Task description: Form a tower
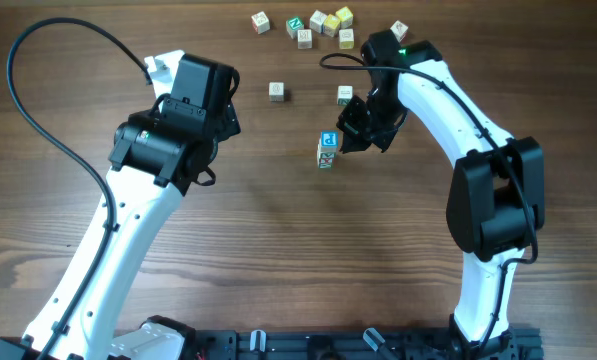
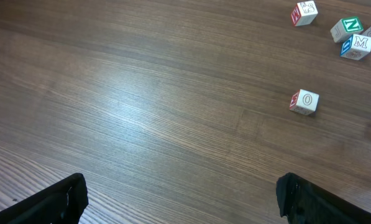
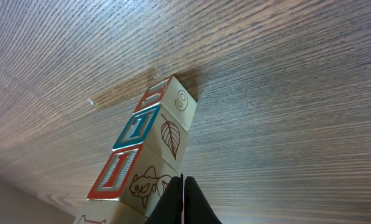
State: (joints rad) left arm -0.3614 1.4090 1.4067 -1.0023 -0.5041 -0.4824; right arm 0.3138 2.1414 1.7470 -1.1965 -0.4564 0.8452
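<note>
The tower (image 1: 326, 150) is a one-cube-wide column of whitish letter cubes standing mid-table, a blue-marked face on top. In the right wrist view the tower (image 3: 149, 148) shows red, blue and red letter faces plus leaf and cat drawings. My right gripper (image 3: 182, 182) is shut with nothing between its fingers, its tips just beside the cat cube; overhead, the right gripper (image 1: 350, 140) sits right of the column. My left gripper (image 2: 182, 199) is open over bare wood, far left of the tower; overhead the left gripper (image 1: 223, 115) is partly hidden by its wrist.
Loose cubes lie at the back: a cluster (image 1: 318, 24), a single cube (image 1: 277, 91), another (image 1: 345, 95) and one (image 1: 399, 31) behind the right arm. The left wrist view shows an O cube (image 2: 305, 101) and several others (image 2: 353, 37) at its upper right.
</note>
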